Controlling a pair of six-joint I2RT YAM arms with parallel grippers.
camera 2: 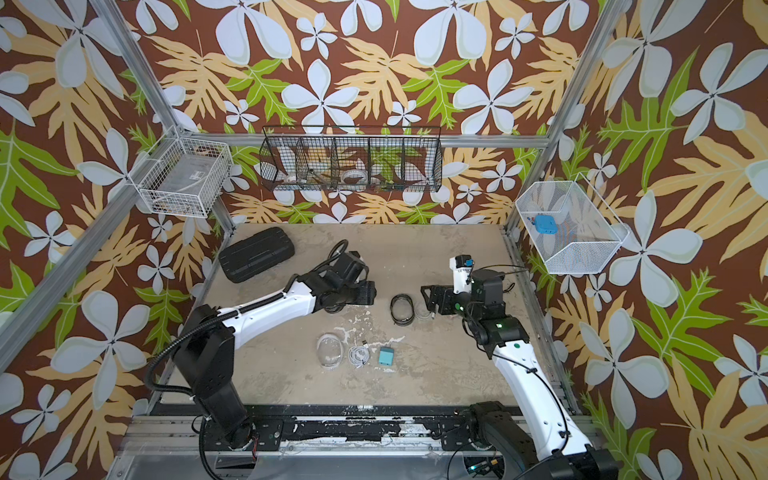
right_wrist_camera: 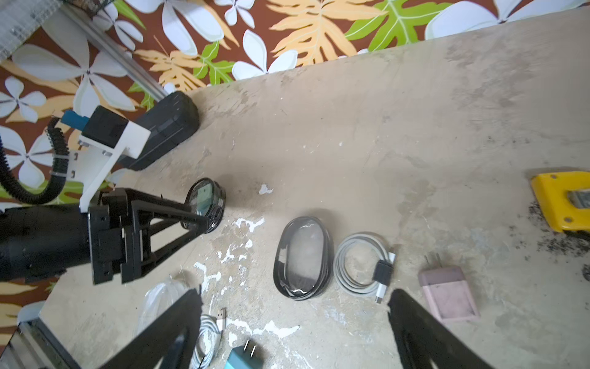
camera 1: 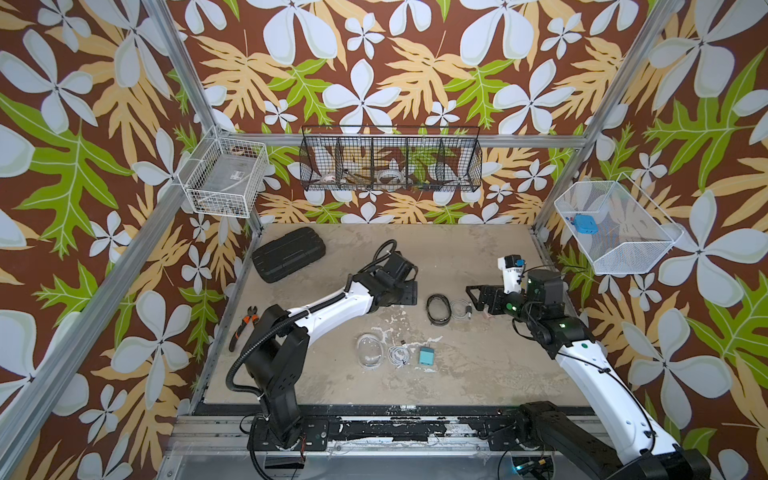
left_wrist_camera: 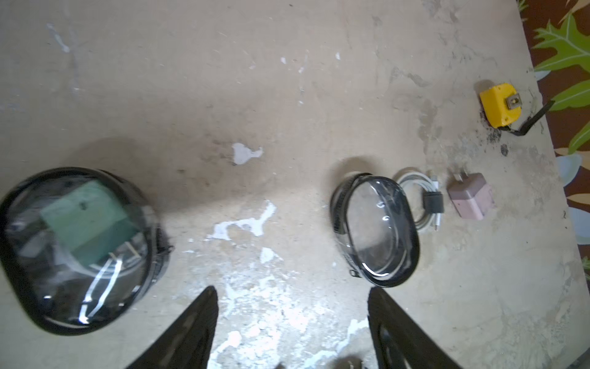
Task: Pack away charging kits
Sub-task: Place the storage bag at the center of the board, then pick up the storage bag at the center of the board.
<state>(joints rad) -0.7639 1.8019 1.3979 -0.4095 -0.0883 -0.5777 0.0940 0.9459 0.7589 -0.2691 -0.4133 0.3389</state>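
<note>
Pink plug block (right_wrist_camera: 448, 295) lies near its coiled cable (right_wrist_camera: 360, 265) and empty pouch (right_wrist_camera: 301, 258); left hand (left_wrist_camera: 290, 290) and right hand (right_wrist_camera: 295, 293) gape empty, so pinch the block's flat sides squarely.

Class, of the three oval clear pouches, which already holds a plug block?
The black-rimmed pouch with the mint green plug block inside; the other black-rimmed pouch and the clear-rimmed pouch are empty.

Cable (camera 1: 398, 355) between pouch (camera 1: 369, 351) and plug block (camera 1: 424, 356)
</note>
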